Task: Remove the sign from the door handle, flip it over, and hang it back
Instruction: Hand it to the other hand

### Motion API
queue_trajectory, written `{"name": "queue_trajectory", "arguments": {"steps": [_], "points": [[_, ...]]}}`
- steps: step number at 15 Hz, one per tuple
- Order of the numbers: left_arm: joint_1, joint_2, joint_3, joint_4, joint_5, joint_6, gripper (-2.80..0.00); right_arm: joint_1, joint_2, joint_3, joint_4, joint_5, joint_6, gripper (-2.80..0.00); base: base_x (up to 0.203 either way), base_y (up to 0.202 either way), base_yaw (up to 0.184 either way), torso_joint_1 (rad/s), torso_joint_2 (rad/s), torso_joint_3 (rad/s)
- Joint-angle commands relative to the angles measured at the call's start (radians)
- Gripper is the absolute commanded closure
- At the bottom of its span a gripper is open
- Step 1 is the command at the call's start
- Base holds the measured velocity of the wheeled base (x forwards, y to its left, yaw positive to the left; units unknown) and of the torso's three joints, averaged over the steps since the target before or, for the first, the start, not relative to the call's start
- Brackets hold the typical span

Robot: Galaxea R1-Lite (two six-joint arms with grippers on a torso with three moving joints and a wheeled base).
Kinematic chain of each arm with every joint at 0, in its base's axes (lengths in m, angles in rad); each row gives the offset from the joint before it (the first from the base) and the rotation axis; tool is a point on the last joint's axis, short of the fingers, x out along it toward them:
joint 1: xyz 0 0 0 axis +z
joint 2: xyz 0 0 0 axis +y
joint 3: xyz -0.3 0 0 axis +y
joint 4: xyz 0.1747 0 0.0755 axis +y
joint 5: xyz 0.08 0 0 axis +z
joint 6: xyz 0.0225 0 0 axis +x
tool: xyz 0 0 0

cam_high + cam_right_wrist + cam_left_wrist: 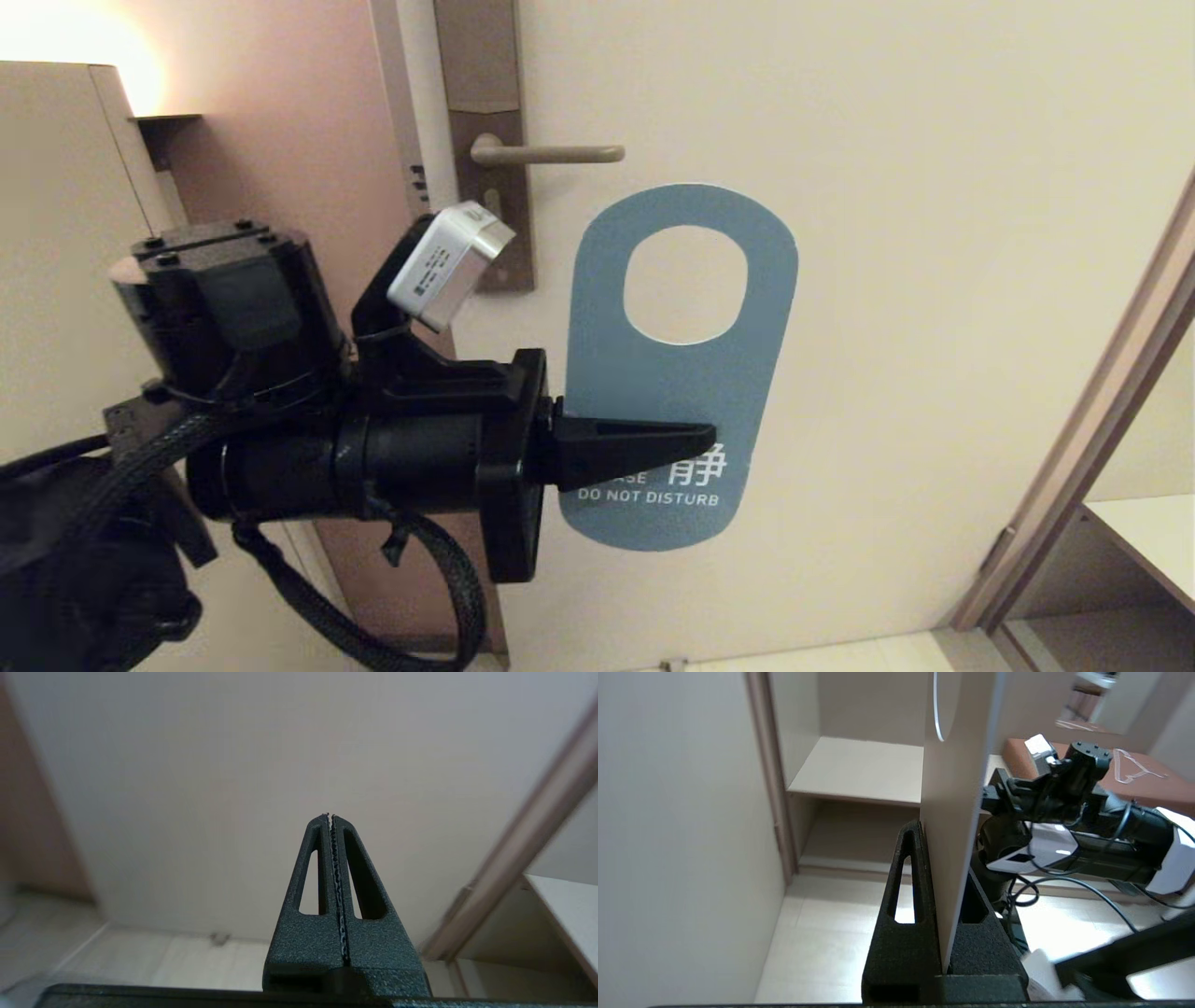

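The sign [672, 392] shows its blue side with white "DO NOT DISTURB" text and is upright, with its oval hole at the top. It is off the door handle [551, 152], just below it and slightly to the right, in front of the door. My left gripper [709, 437] is shut on the sign's lower left part. The left wrist view shows the sign [957, 788] edge-on between the two fingers of the left gripper [941, 844]. My right gripper [331, 816] is shut and empty, pointing at the lower door; it is out of the head view.
The brown backplate [485, 140] sits at the door's left edge. A door frame [1102, 392] and an open shelf unit [1139, 532] are at the right. A beige cabinet [56, 233] stands at the left. The right arm [1064, 798] shows behind the sign.
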Motion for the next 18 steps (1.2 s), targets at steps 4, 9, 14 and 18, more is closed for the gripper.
{"name": "queue_trajectory", "arguments": {"steps": [4,9,14,18], "points": [[0.009,0.166,-0.1,-0.019,-0.052,-0.003,0.0,0.004,0.162,-0.096,0.04,0.054,0.001,0.0,0.0,0.0,0.0,0.0,0.0,0.0],[0.017,0.248,-0.128,-0.093,-0.083,-0.019,0.0,0.008,0.516,-0.165,-0.126,0.179,0.002,0.0,0.0,0.0,0.0,0.0,0.0,0.0],[0.018,0.349,-0.206,-0.214,-0.088,-0.115,0.0,0.013,0.763,-0.292,-0.217,0.351,-0.003,0.0,0.0,0.0,0.0,0.0,0.0,0.0],[0.018,0.383,-0.238,-0.217,-0.145,-0.117,0.0,0.115,0.849,-0.311,-0.262,0.379,-0.017,-2.8,0.0,0.0,0.0,0.0,0.0,0.0]]}}
